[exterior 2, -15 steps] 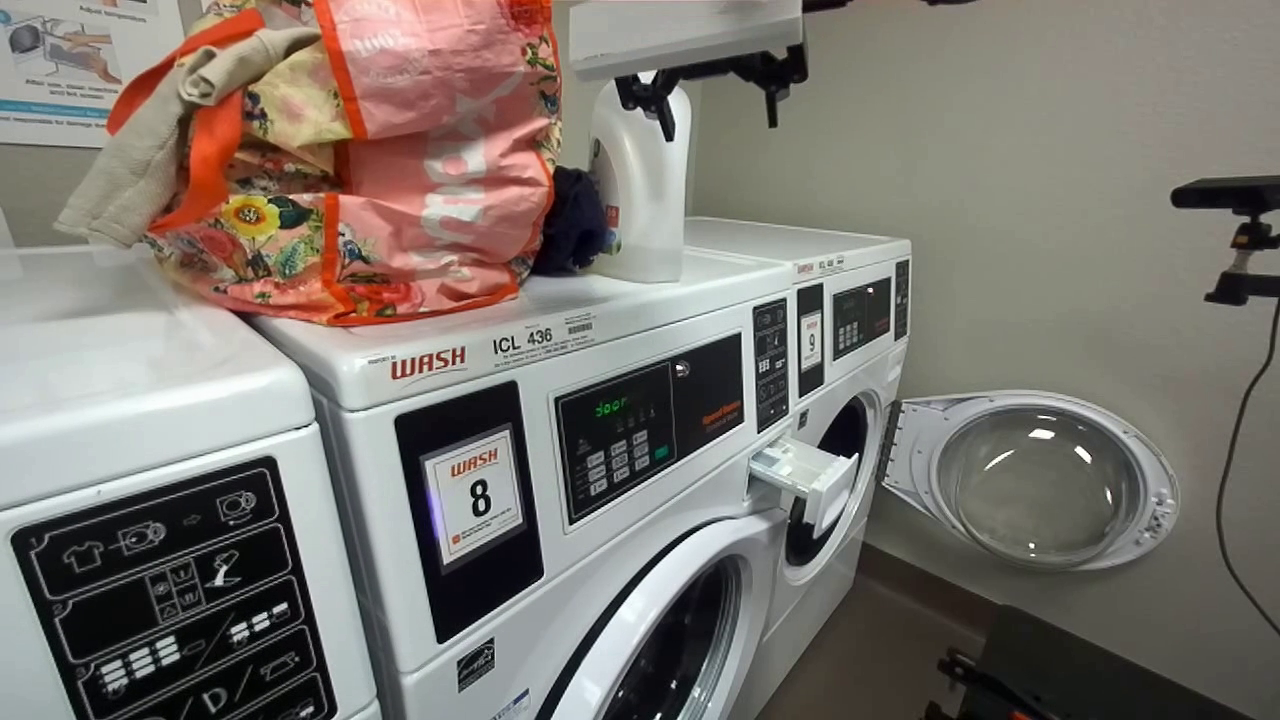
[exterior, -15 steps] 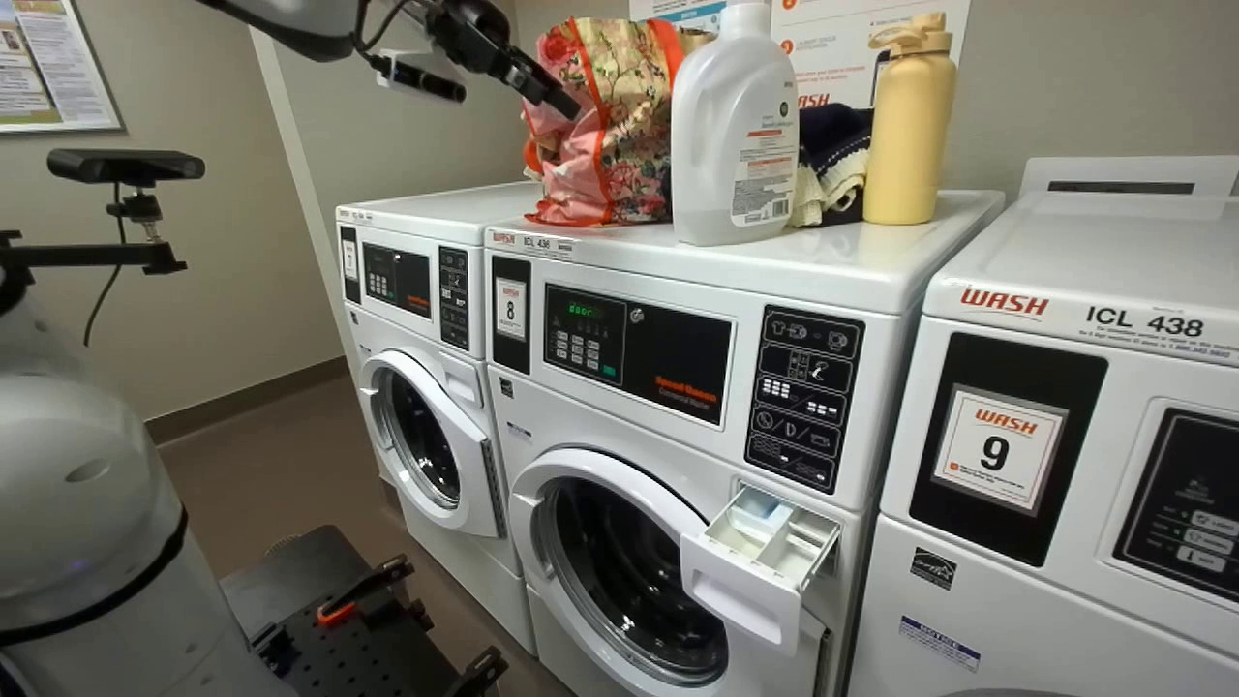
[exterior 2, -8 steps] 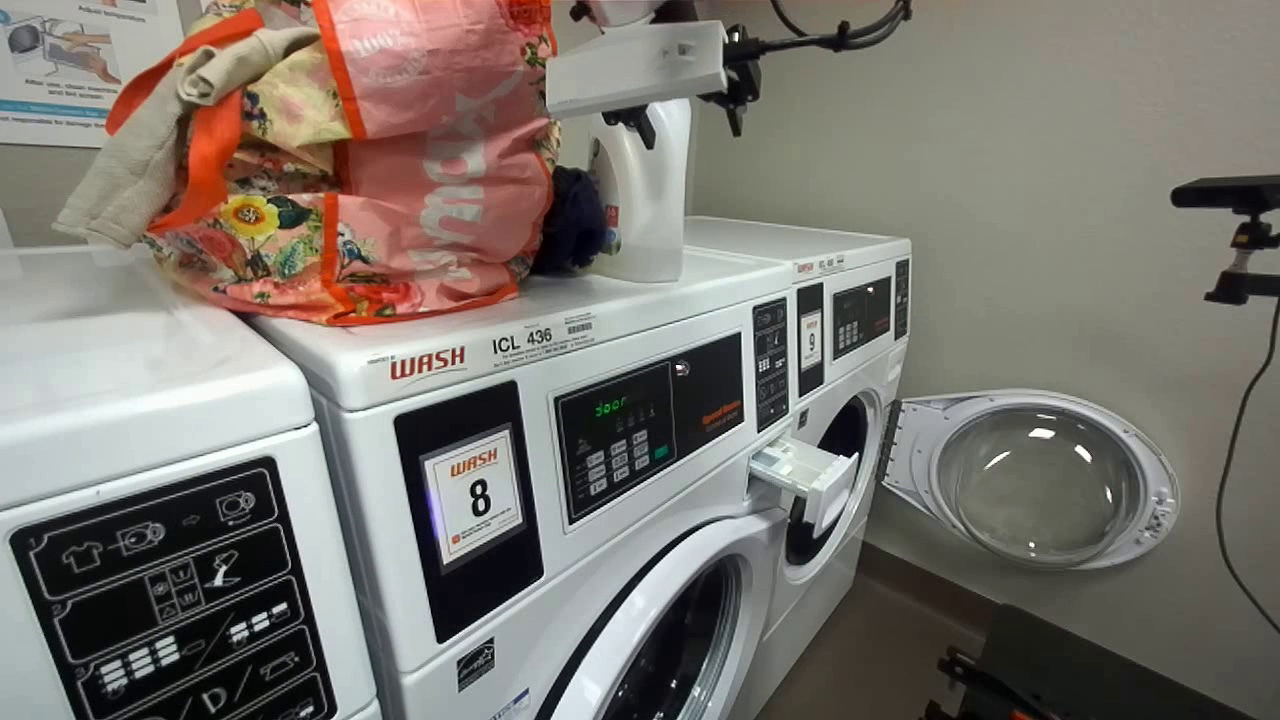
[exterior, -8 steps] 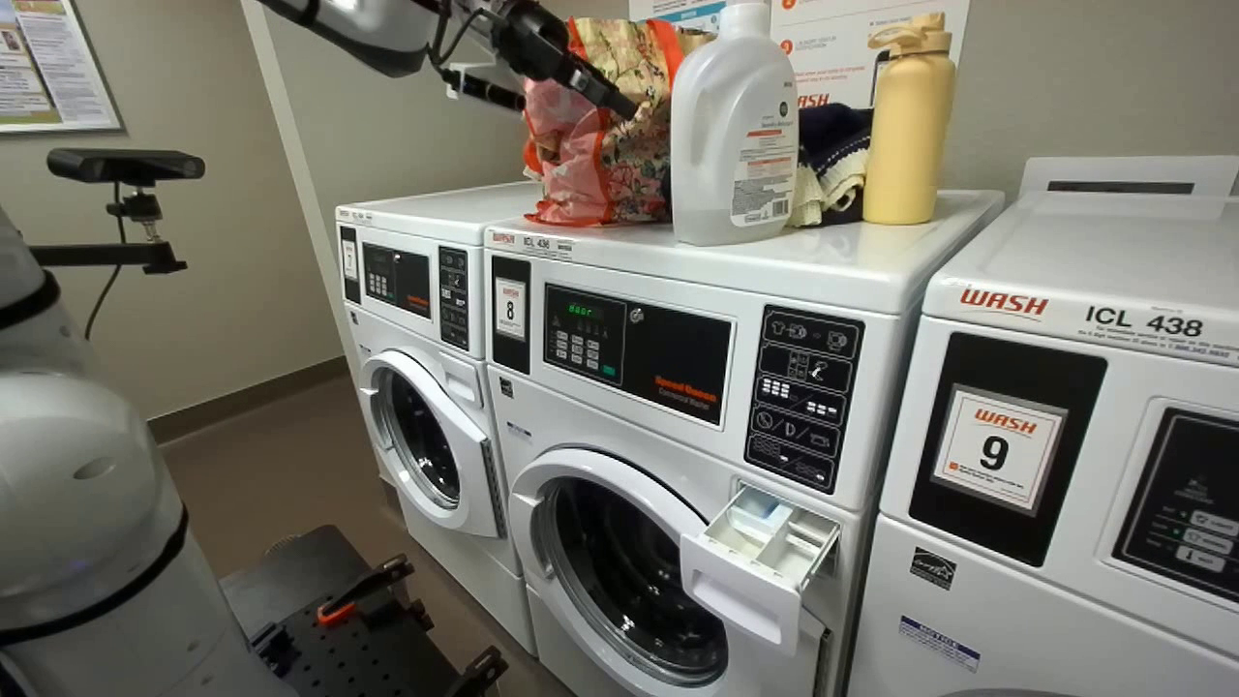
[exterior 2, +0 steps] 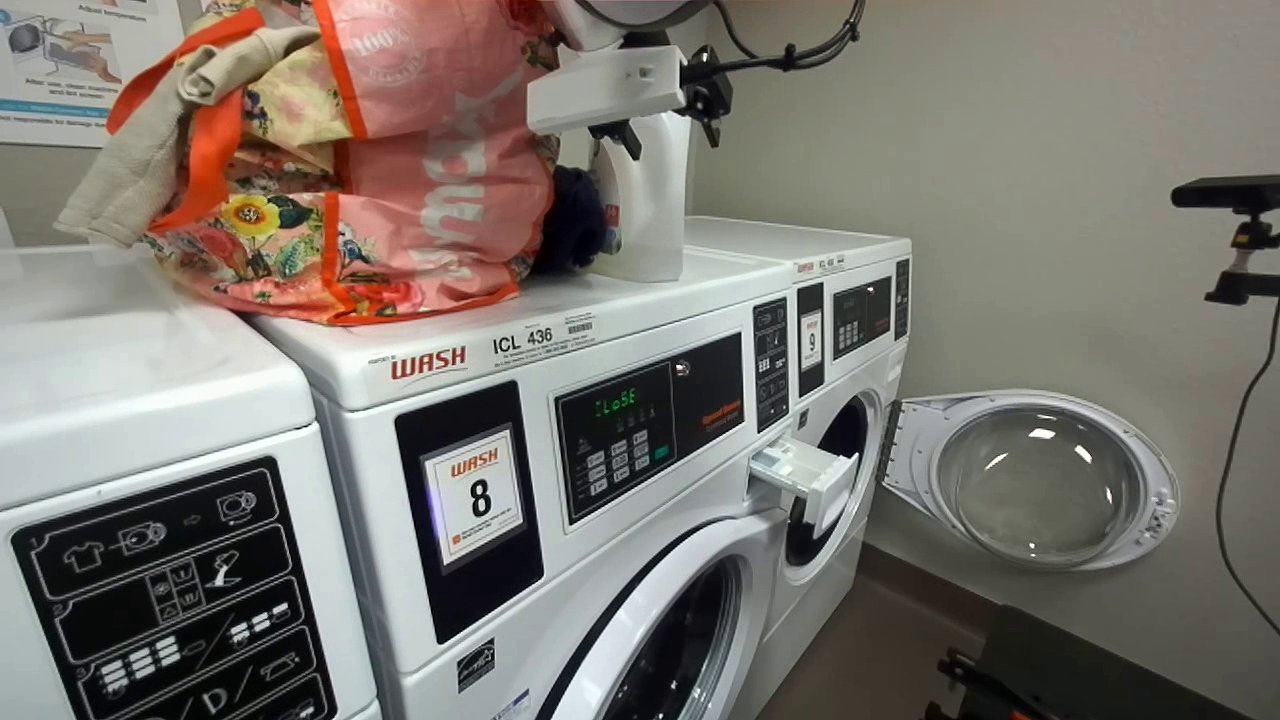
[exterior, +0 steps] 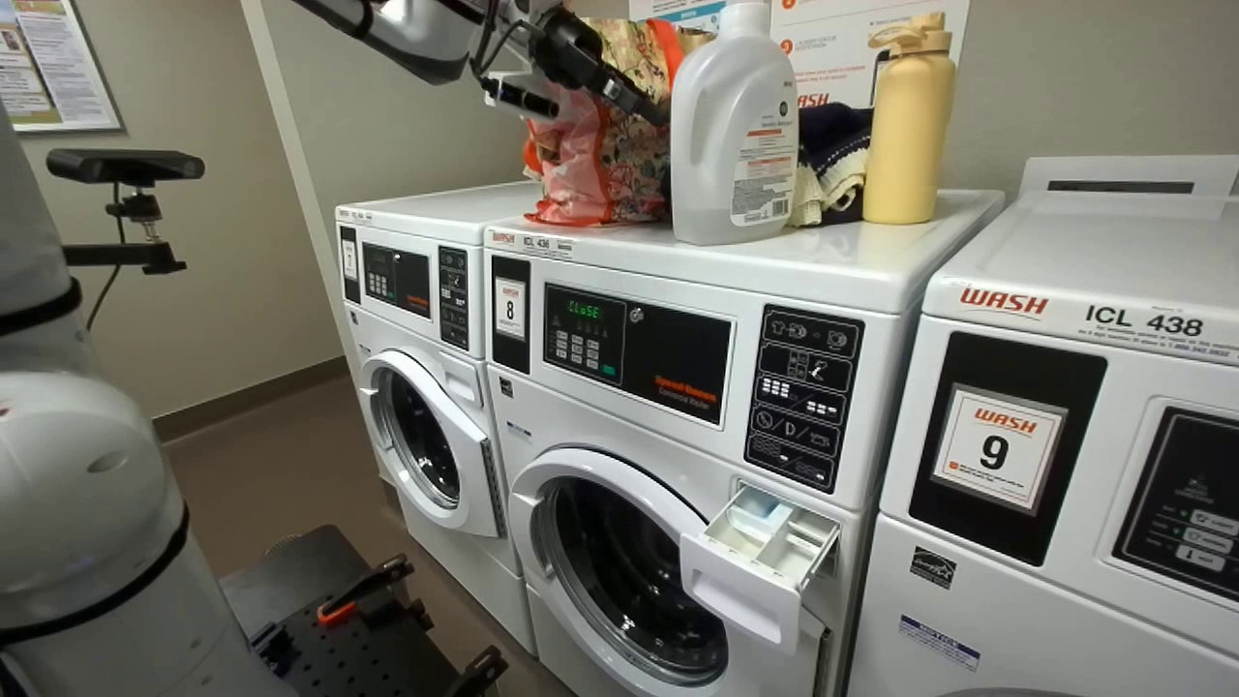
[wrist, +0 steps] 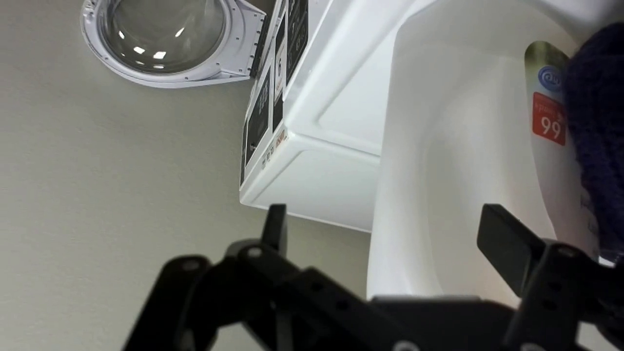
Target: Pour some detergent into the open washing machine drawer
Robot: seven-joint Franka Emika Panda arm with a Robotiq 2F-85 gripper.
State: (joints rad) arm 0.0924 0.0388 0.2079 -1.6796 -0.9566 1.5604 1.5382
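Observation:
The detergent jug (exterior: 721,165), whitish and translucent, stands upright on the washer top; it also shows in an exterior view (exterior 2: 645,225) and fills much of the wrist view (wrist: 453,126). The pale drawer (exterior: 740,595) juts open from washer 8, below the jug; an exterior view shows it too (exterior 2: 828,492). My gripper (exterior: 660,111) is open and empty beside the jug's upper part, and covers its top in an exterior view (exterior 2: 668,142). In the wrist view its fingers (wrist: 384,209) stand apart with the jug beyond them; I cannot tell whether they touch it.
A floral bag (exterior 2: 430,180) stands on the washer top, close to the arm. Dark cloth (wrist: 599,136) lies against the jug. A yellow bottle (exterior: 908,136) stands past it. A round washer door (exterior 2: 1040,490) hangs open by the wall.
My open gripper has moved toward the jug and slightly down, and is now just beside its upper part. The jug and drawer have not moved. Washer 8's display changed from "door" to "close".

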